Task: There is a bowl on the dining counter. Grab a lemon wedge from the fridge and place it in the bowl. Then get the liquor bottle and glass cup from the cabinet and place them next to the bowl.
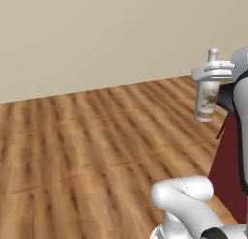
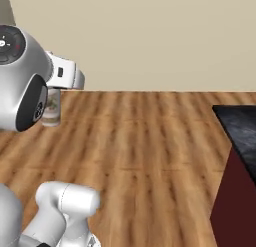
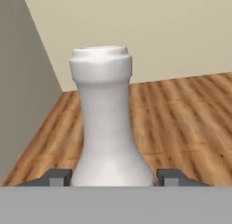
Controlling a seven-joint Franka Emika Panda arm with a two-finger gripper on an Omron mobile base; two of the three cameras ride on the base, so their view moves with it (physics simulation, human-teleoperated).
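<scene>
- Gripper (image 3: 113, 175) is clamped on the bottle (image 3: 103, 123), 1 finger on each side of its shoulder; the neck and cap stick up past the fingers.
- In the left base view the bottle (image 1: 208, 95) hangs upright under the hand, clear of the floor (image 1: 87, 151), with nothing beneath it.
- Long axis is vertical, cap up, so it should set down on its base without reorienting.
- Key relation: the surface (image 2: 242, 128), a black slab on a red base, lies at the far right of the right base view, while the bottle (image 2: 51, 107) sits at the left, well apart from it.
- My read: the carry has to go rightward and forward to reach the slab.
- The bowl can't be placed from these views, so the final spot is unknown.
- Risk: the grip is high on the bottle, so the bottle could tip in a fast swing.
</scene>
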